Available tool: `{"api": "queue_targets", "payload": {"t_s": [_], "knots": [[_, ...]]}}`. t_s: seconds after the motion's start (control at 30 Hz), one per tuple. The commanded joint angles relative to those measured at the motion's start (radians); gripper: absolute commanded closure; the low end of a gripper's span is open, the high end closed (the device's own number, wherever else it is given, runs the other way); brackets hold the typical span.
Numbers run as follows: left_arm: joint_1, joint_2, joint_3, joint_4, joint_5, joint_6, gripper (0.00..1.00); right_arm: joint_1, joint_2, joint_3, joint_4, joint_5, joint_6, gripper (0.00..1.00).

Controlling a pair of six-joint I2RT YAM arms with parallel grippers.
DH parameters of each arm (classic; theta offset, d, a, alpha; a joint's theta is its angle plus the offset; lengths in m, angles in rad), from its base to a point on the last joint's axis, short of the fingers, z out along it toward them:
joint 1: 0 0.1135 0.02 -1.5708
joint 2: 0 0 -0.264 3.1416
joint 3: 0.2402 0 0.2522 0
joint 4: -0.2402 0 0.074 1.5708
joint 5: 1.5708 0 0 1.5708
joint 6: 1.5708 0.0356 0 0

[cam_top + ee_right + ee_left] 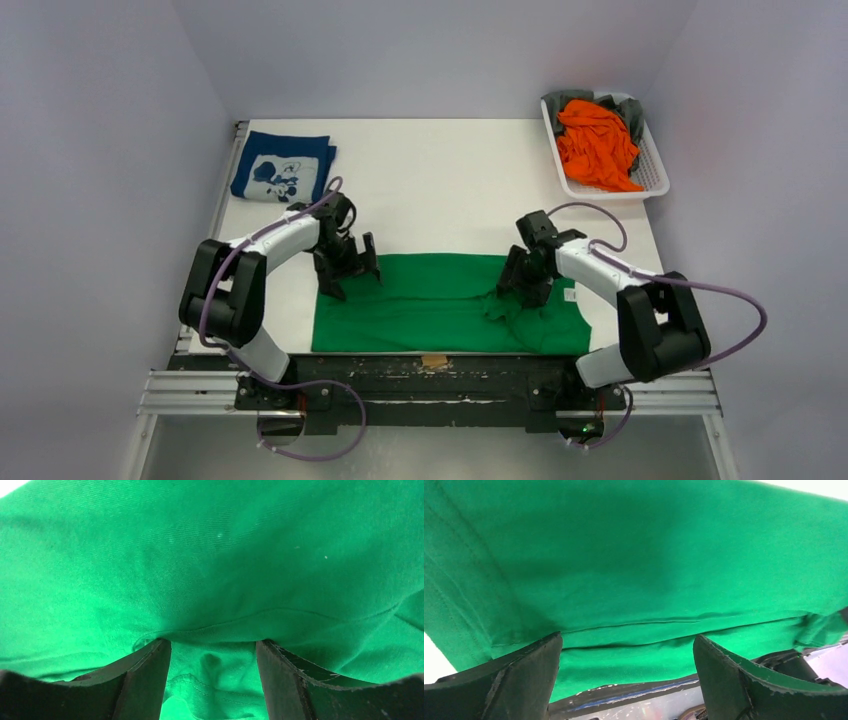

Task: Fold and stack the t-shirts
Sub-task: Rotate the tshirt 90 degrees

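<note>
Reaching inward with both arms, elbows bent, wrists tipped down. Holding left gripper spread wide, fingers far apart. Holding right gripper parted too, bit narrower.

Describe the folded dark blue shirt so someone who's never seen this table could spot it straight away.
On the white table, look to the far left corner. The navy t-shirt lies there alone, folded into a flat square. Its white print sets it apart from the plain green t-shirt spread along the near edge and the orange t-shirt heaped in the basket.
</note>
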Motion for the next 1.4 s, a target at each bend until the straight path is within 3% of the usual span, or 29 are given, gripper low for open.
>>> {"api": "queue_targets", "payload": {"t_s": [0.0, 0.23, 0.43, 0.6, 0.77, 1.07, 1.2, 1.37], "knots": [[0.000, 0.014, -0.048, 0.021, 0.005, 0.015, 0.00, -0.048, 0.168, 0.084, 0.135, 0.139, -0.014, 0.38], [0.000, 0.010, -0.072, 0.042, -0.009, -0.026, 0.00, -0.049, 0.537, 0.529, 0.241, 0.062, -0.169, 0.41], [-0.005, 0.052, -0.071, 0.101, 0.017, -0.101, 0.00, -0.049, 0.886, 1.032, 0.195, -0.020, -0.326, 0.42], [-0.049, 0.090, -0.025, 0.123, 0.039, -0.160, 0.00, -0.041, 1.122, 1.366, 0.213, -0.191, -0.345, 0.42], [-0.124, 0.149, 0.030, 0.145, 0.057, -0.199, 0.00, 0.000, 1.279, 1.590, 0.333, -0.276, -0.343, 0.41], [-0.335, 0.324, 0.233, 0.193, 0.146, -0.311, 0.00, 0.045, 1.363, 1.704, 0.553, -0.309, -0.302, 0.38], [-0.396, 0.404, 0.409, 0.126, 0.136, -0.291, 0.00, 0.048, 1.335, 1.703, 0.516, -0.303, -0.350, 0.37], [-0.398, 0.350, 0.429, 0.091, 0.101, -0.257, 0.00, 0.046, 1.202, 1.665, 0.420, -0.233, -0.460, 0.37]]}}
